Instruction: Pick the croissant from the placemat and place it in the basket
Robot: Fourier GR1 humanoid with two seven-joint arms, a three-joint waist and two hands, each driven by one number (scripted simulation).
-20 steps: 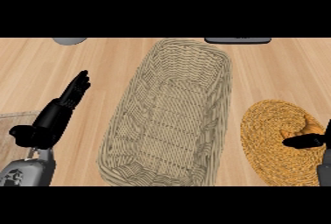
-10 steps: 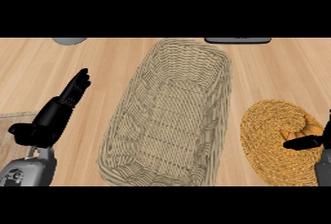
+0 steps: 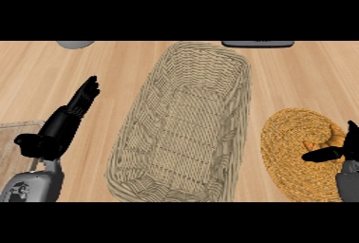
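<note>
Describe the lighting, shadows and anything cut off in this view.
Head view: even, soft light, no glare on the wooden counter; the basket shades only its own weave; the right hand and placemat are cropped at the right edge.

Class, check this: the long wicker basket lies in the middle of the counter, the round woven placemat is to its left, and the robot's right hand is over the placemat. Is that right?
One thing is wrong. The head view shows the placemat to the right of the basket, not the left. The rest holds: the basket lies mid-counter, and the right hand is over the placemat.
</note>
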